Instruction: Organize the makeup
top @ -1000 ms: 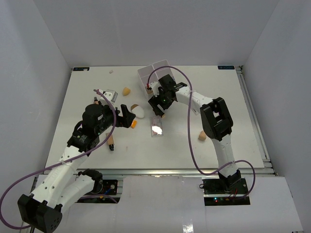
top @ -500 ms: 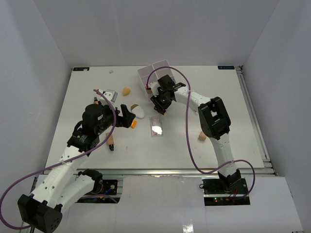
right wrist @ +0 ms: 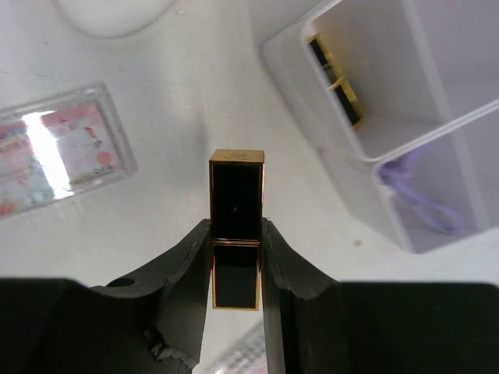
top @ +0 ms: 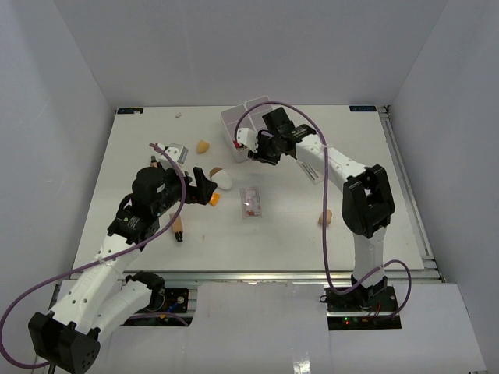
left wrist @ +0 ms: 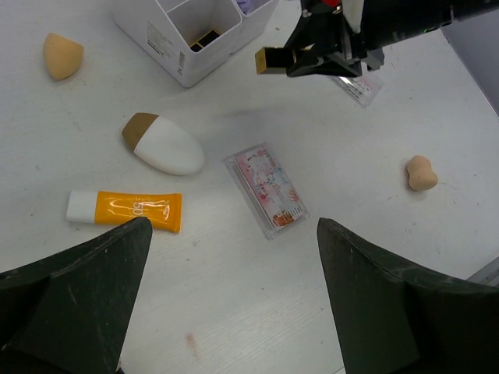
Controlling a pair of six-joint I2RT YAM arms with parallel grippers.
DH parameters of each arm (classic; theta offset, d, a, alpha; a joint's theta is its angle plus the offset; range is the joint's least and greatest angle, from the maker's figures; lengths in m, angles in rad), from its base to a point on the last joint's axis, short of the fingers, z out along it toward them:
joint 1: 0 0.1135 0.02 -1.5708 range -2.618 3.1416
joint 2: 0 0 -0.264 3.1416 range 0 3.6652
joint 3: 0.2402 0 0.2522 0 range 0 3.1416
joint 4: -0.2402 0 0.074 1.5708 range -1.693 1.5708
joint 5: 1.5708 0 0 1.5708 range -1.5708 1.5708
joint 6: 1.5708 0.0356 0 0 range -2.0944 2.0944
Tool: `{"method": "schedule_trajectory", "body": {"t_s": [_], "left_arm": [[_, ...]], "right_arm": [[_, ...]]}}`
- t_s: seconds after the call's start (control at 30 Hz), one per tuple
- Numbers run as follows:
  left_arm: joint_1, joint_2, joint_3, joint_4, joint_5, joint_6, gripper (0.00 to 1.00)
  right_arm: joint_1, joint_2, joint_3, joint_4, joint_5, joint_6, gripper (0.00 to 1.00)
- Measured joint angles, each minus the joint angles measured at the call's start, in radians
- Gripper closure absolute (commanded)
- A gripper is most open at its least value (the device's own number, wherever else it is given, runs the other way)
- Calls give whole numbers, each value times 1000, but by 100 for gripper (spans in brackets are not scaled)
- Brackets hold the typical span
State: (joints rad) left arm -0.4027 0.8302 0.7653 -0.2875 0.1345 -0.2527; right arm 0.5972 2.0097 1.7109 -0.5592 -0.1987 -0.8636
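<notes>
Robotics lab test cell, not living space. Plain white panels [top: 54, 117] closing in left, right and far sides of white tabletop [top: 281, 234]. Aluminium profile rail [top: 257, 275] along near edge; more rail down right side. Left arm [top: 101, 273] and right arm [top: 366, 206] fixed side by side at that edge, purple cables [top: 310, 234] looping loose from bases to wrists. Bare electronics [top: 347, 319] with small lit lights beside right base. Small blue markers [top: 362, 108] at far table corners. Even, flat lighting throughout.

White arm links [top: 100, 274], black joint housings [top: 153, 191], a purple cable [top: 265, 106] looping along each arm, matte black fingers [right wrist: 183, 273]
</notes>
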Motion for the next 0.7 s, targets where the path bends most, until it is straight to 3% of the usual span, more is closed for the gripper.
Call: {"method": "schedule_trajectory", "body": {"t_s": [0.33, 0.7], "left_arm": [[6, 12, 0, 0, -9, 0, 2], [17, 12, 0, 0, -15, 0, 2]], "right_arm": [[2, 59, 137, 44, 77, -350, 79], [21, 210, 248, 92, 119, -482, 75]]}}
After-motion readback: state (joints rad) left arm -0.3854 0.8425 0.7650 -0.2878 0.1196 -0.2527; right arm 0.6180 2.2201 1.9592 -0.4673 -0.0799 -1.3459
